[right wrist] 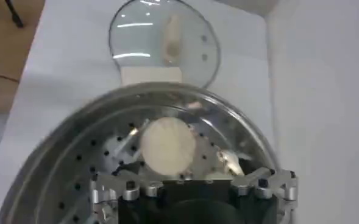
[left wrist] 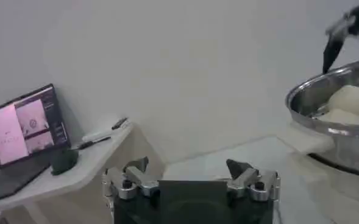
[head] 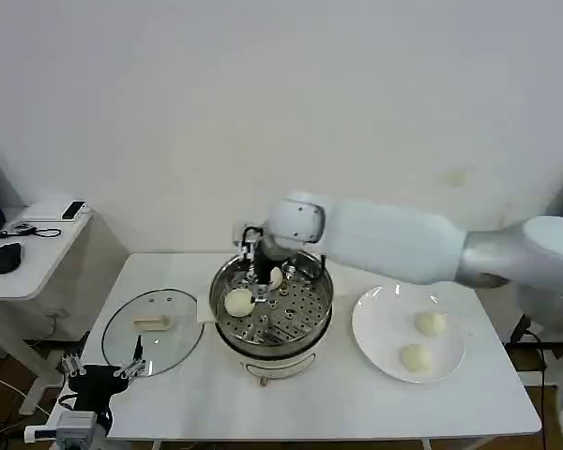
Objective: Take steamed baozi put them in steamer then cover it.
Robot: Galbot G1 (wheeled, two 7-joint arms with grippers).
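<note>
Right pincer seemingly gripping baozi

The steamer is a shiny round steel pot sitting upright mid-table, with a perforated tray inside. Two cream-white buns are in it: one resting on the tray around 9 o'clock, another up near 12. Two more buns sit well off at the steamer's 3 o'clock.

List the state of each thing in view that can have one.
Steamer: uncovered, two baozi on its tray.
Glass lid: off, flat on the table.
Plate: holds two baozi.
Right gripper: over the steamer, around a baozi.
Left gripper: jaws open, empty, held up.
</note>
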